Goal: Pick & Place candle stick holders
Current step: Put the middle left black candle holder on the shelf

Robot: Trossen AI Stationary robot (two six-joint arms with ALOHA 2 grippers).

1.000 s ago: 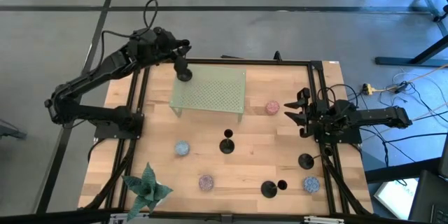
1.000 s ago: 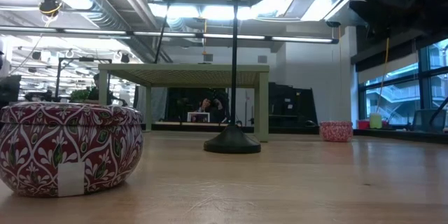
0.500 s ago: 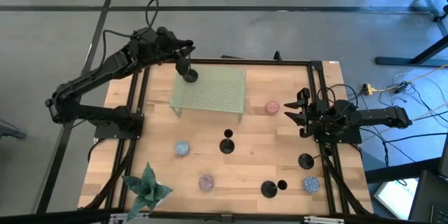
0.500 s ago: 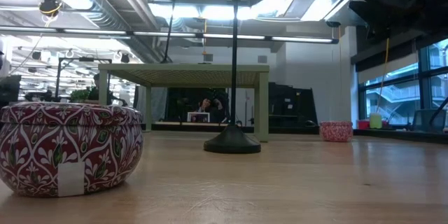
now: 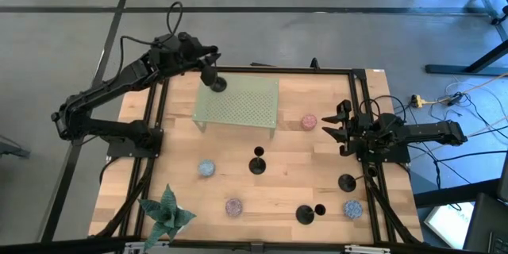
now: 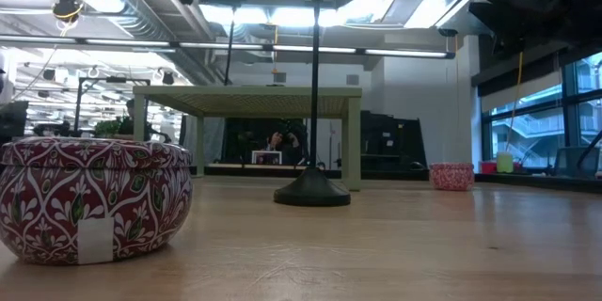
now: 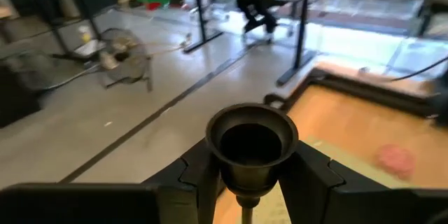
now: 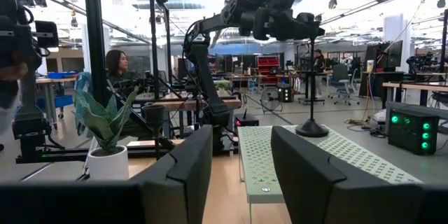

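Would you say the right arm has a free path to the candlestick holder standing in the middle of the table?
Probably yes: the candlestick holder stands alone on bare wood, nothing lies between it and the right gripper, whose jaws are open.

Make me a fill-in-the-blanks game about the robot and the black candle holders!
1. The left gripper holds a candle holder over the green ___.
2. On the wood, ___ more holders stand.
3. The right gripper holds ___.
4. The plant sits at the table's ___ side.

Missing words: stand; three; nothing; left

Overhead, table-level and wrist views (all share the green stand)
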